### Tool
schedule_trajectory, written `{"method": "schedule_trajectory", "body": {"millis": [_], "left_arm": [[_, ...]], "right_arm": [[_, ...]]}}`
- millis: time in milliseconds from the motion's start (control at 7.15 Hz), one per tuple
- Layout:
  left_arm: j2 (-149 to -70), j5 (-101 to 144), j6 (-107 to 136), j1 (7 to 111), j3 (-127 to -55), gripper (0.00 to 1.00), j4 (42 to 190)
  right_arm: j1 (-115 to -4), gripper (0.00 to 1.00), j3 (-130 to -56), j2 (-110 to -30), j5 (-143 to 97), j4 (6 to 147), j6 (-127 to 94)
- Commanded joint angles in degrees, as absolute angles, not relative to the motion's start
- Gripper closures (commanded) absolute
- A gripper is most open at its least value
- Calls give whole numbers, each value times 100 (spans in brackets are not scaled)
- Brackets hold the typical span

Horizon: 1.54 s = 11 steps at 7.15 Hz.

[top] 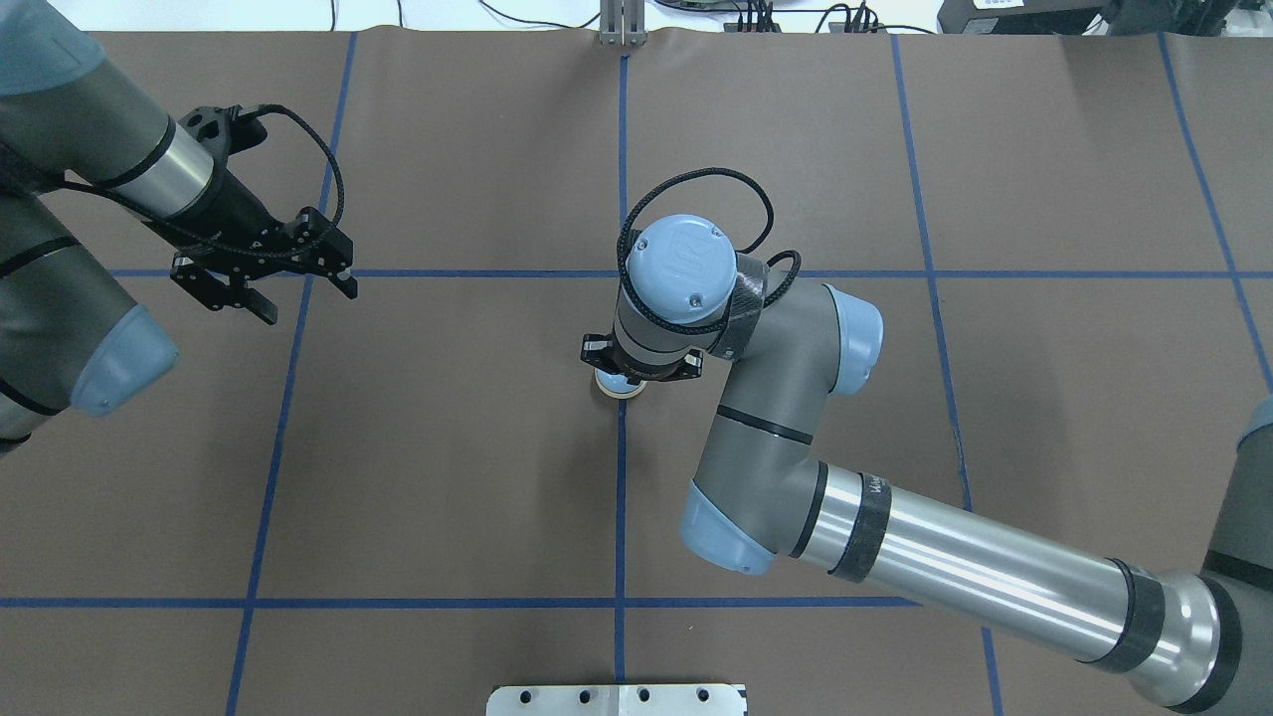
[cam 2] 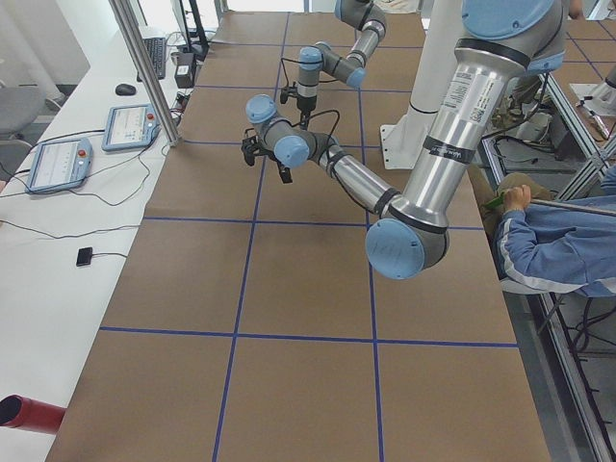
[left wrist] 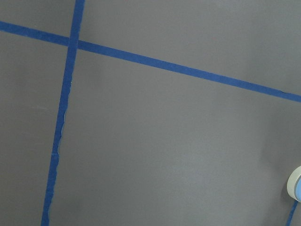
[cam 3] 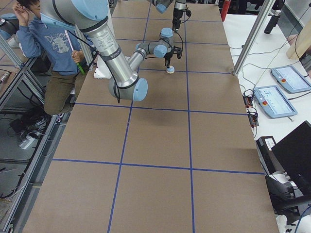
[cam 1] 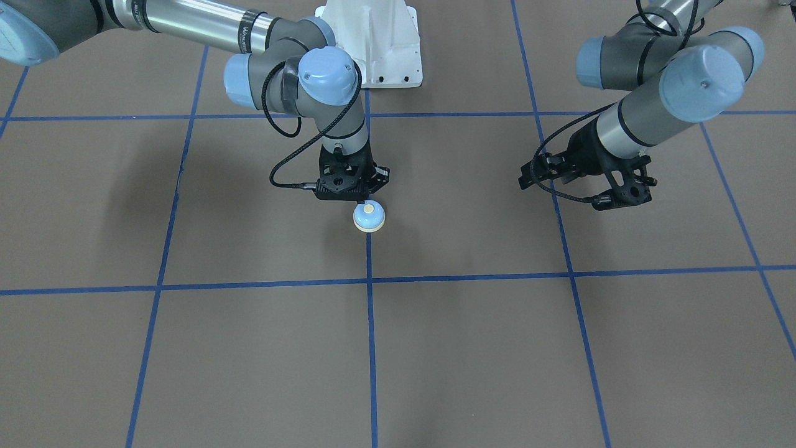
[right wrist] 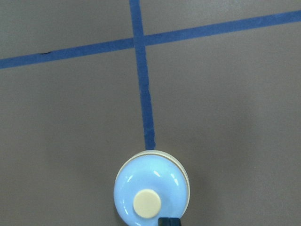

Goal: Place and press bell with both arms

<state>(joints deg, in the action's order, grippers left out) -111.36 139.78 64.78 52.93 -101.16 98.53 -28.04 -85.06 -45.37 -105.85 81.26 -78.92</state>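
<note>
The light-blue bell (cam 1: 369, 217) with a cream base and button stands on the brown table, on a blue tape line near the middle. It also shows in the right wrist view (right wrist: 151, 190) and half hidden in the overhead view (top: 619, 386). My right gripper (cam 1: 362, 200) points straight down just over the bell's robot-side edge. Only one dark fingertip (right wrist: 169, 221) shows, so it looks shut and empty. My left gripper (top: 308, 301) hovers open and empty, well off to the bell's side. The left wrist view catches just the bell's edge (left wrist: 296, 183).
Blue tape lines (cam 1: 370, 348) mark a grid on the table. The white pedestal base (cam 1: 373, 43) stands at the robot's side. Seated operators (cam 2: 558, 241) and a side bench with tablets (cam 3: 282, 99) lie beyond the table's edges.
</note>
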Motion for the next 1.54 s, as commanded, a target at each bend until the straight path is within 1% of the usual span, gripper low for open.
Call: {"method": "schedule_trajectory", "body": {"millis": [0,979,1119,1259,1399], "left_arm": [[-11136,13966,6486,5274,-10116,5,9853],[-11127,13966,6495,5273,-10151,5,9853],[-11136,13966,6504,5265,-10151,5,9853],[-11136,13966,6504,5265,-10151,5,9853],[-11136,13966,6513,5265,-10151,5,9853]], "right_arm": [[-2804,100,-8411,-4439,-10494,8112,-7893],[-2839,100,-8218,-4386,-10494,7954,-7884],[-2952,100,-8287,-4334,-10564,7945,-7892],[-3214,100,-8549,-4420,-10947,7998,-7893],[-3443,100,-9004,-4865,-11256,7998,-7875]]}}
